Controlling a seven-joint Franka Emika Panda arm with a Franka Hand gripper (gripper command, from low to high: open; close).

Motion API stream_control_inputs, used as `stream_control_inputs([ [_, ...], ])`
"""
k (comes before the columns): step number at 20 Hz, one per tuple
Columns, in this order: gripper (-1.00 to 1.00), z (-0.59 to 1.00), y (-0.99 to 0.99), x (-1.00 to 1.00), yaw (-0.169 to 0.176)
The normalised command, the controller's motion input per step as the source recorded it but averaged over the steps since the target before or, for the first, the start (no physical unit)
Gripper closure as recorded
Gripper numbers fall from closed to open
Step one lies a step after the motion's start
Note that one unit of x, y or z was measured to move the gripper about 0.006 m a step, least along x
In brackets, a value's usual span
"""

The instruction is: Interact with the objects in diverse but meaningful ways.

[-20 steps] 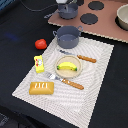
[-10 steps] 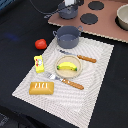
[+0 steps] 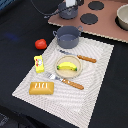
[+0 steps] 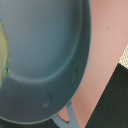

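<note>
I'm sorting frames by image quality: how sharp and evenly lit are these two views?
Exterior view: low resolution and soft, light even with faint shadows; the banana, bread loaf and tomato read clearly, while the gripper at the frame edge is blurry. Wrist view: so close to a grey-blue pot that it fills most of the picture, slightly blurred, with smooth shading and no glare.
</note>
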Motion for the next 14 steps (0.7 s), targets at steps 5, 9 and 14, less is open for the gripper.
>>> stream_control_inputs([
  [5, -1.00, -0.23, 0.04, 0.07, 0.017],
  [9, -1.00, -0.16, 0.07, 0.07, 0.016],
  [14, -1.00, -0.14, 0.08, 0.03, 0.018],
])
